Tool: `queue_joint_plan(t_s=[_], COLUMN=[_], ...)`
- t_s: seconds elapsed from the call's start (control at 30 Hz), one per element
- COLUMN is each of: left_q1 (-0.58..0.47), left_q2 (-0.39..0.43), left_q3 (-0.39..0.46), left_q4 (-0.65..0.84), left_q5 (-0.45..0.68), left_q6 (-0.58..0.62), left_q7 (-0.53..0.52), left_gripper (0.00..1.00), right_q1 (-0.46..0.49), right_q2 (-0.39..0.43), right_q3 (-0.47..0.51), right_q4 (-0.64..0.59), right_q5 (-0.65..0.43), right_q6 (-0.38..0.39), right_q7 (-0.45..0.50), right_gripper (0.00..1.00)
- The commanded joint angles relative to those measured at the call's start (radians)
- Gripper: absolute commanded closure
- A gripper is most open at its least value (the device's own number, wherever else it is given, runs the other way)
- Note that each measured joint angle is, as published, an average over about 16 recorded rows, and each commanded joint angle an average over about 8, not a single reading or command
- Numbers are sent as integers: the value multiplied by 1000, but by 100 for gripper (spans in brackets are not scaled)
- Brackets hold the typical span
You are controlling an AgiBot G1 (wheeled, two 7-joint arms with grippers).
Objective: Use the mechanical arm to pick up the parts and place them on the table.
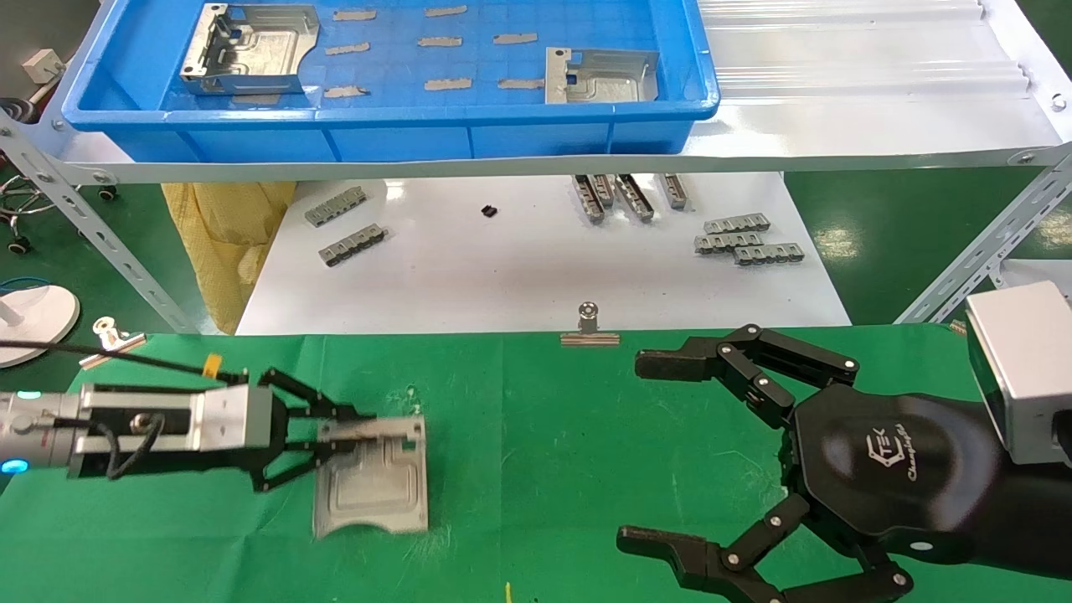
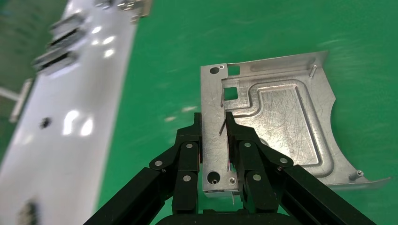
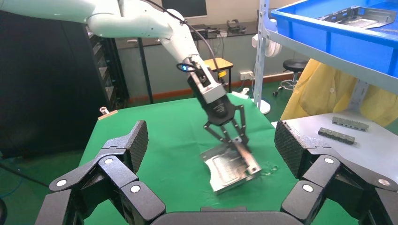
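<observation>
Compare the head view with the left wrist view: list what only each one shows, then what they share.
Only the head view: the blue tray with two more parts, the grey slotted bars, and the open right claw hovering over the green table.
Only the left wrist view: a close-up of the square cutouts and holes in the gripped flange.
Both: the left claw shut on a part, the white board.

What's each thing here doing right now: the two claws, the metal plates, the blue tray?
Left gripper: jaws shut on a plate's flange.
Held plate: low over the green table, tilted.
Right gripper: open, empty, over the table.
Blue tray: on the shelf, holding two plates.
</observation>
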Motion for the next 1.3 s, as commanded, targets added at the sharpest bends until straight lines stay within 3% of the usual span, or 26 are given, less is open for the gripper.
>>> queue_joint_plan(t_s=[0.03,0.13,0.2,0.6,1.1,1.3], left_q1=[-8,-18,-22,-46,-43,-40], left_q2=[10,26,36,71,38,37], left_q3=[-6,2,9,-7,-53,-58], left_q4=[35,48,55,128,249,256], left_q5=[-7,7,18,-5,-69,-76], left_q6=[-21,-23,-19,-16,88,94], left_q7=[20,56,81,142,-88,-97], left_gripper=[45,9,0,0,0,0], right_q1=[0,0,0,0,0,0], right_q2=[0,0,0,0,0,0], right_q3=[0,0,0,0,0,0], right_q4=[0,0,0,0,0,0], right_q5=[0,0,0,0,0,0], right_q6=[0,0,0,0,0,0], right_q7=[0,0,0,0,0,0], right_gripper=[0,0,0,0,0,0])
